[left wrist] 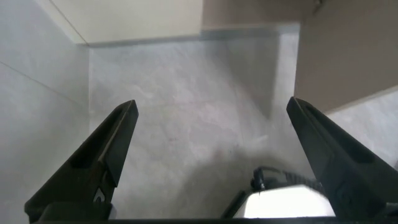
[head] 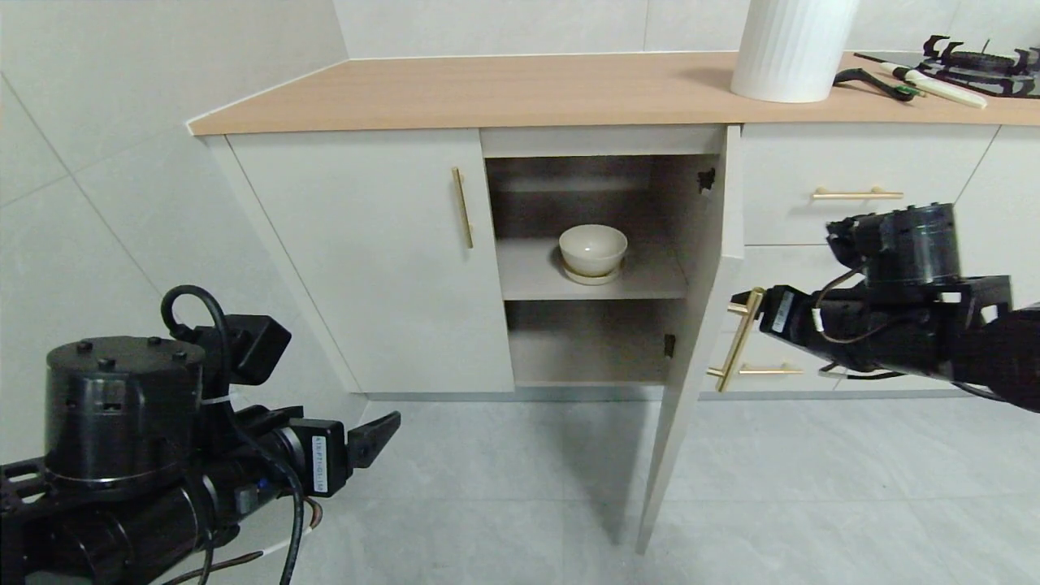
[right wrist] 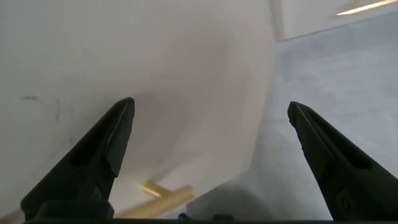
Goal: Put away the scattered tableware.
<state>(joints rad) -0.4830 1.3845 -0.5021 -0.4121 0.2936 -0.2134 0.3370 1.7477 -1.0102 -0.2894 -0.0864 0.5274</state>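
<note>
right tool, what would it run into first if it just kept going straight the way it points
The open cabinet door: the right tool, open, faces its outer side close by the gold handle. Probably the door panel first, though the handle lies near that line.

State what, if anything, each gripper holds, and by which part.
Nothing is held. The left gripper is open above the floor; the right gripper is open by the door handle, not clamped on it.

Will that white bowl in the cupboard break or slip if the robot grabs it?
The bowl looks glossy ceramic, so probably stiff, slippery and breakable. It sits on a saucer, so a push might slide both.
</note>
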